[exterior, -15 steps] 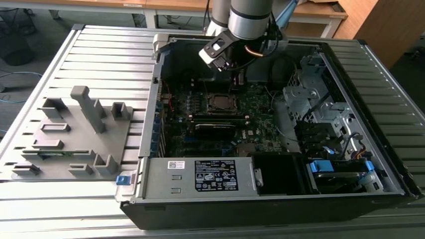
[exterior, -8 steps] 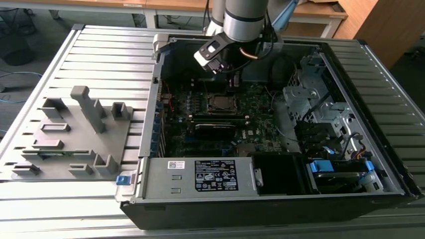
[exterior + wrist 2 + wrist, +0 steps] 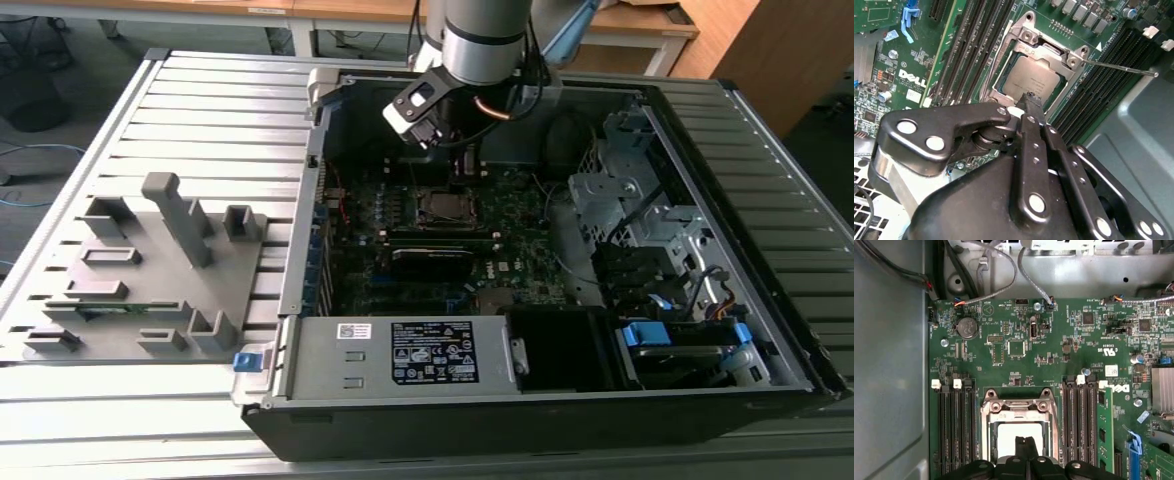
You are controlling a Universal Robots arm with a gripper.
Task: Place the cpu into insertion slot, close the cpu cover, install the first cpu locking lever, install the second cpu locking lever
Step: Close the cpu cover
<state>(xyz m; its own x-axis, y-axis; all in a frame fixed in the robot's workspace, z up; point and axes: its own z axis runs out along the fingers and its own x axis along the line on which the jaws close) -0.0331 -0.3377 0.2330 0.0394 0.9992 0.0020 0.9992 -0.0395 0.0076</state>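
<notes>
The cpu (image 3: 1026, 80) (image 3: 1005, 438), a dull silver square, lies in the insertion slot (image 3: 441, 207) on the green board. The cpu cover (image 3: 1054, 52) (image 3: 1019, 408), a silver frame with a window, lies down over it. A thin wire locking lever (image 3: 1124, 68) sticks out sideways from the socket's corner over the black memory slots. My gripper (image 3: 1031, 98) (image 3: 1026, 441) (image 3: 462, 176) hangs just above the cpu's top, its two black fingers shut together with nothing between them. Whether the tips touch the chip I cannot tell.
Rows of black memory slots (image 3: 1081, 425) flank the socket on both sides. The open computer case has a power supply (image 3: 400, 352) in front and a drive cage (image 3: 627, 195) on the exterior view's right. A grey fixture plate (image 3: 147, 265) lies on the exterior view's left.
</notes>
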